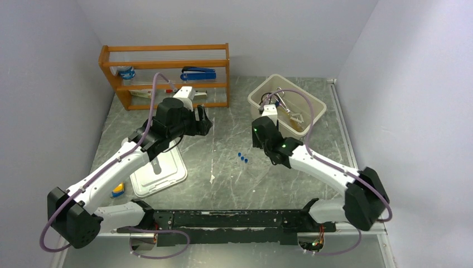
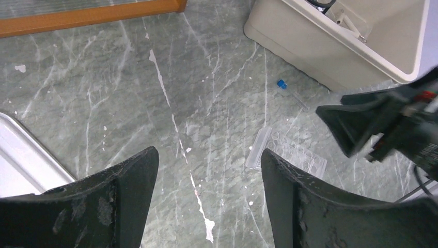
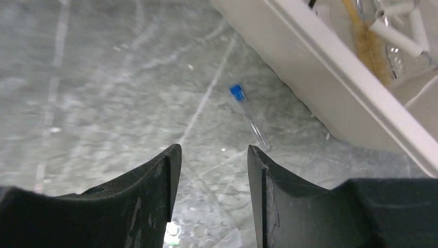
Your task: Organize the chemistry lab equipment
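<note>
Entry: one blue-capped tube (image 3: 251,119), flat on the table (image 3: 93,77), just beside the wall of the beige bin (image 3: 320,77). Also one clear rack (image 2: 292,157), flat, nearby. Status of right end effector (image 3: 213,155): partly open, empty, hanging above and short of the tube. Status of left end effector (image 2: 209,160): wide open, empty. Step, as judged: picking up the loose tube. Next move needs: advance, lower, straddle the thin barrel crosswise, close gently.

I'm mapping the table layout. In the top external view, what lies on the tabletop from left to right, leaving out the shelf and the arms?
yellow-and-blue block → white tray → blue-capped tubes → beige bin
</note>
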Robot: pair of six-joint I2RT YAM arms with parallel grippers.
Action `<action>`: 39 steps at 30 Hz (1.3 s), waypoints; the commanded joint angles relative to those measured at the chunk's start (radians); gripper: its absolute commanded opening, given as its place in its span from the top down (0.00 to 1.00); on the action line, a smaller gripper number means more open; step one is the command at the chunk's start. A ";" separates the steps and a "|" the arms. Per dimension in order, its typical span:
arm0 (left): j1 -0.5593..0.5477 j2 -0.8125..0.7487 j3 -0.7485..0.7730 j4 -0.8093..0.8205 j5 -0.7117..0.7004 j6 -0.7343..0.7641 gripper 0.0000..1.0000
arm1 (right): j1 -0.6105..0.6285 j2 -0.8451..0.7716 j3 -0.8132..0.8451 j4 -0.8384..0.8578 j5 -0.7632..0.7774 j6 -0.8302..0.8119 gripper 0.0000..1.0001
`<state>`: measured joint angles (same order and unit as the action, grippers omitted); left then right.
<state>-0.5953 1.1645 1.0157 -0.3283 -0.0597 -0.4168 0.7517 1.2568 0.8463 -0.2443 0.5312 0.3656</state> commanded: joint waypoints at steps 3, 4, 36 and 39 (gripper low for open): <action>-0.001 -0.031 -0.032 0.012 -0.020 -0.018 0.23 | -0.119 0.193 0.028 -0.054 -0.066 -0.032 0.46; -0.001 -0.029 -0.032 0.011 -0.015 -0.020 0.23 | -0.131 0.229 0.036 -0.048 -0.068 -0.049 0.46; 0.000 -0.017 -0.012 0.001 -0.036 -0.011 0.23 | -0.192 0.517 0.098 0.090 -0.216 -0.152 0.66; 0.000 -0.018 -0.007 -0.003 -0.038 -0.010 0.23 | -0.192 0.556 0.115 0.109 -0.215 -0.144 0.66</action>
<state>-0.5953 1.1469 0.9916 -0.3344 -0.0864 -0.4271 0.5686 1.7477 0.9443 -0.1596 0.3275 0.2081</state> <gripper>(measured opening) 0.767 0.342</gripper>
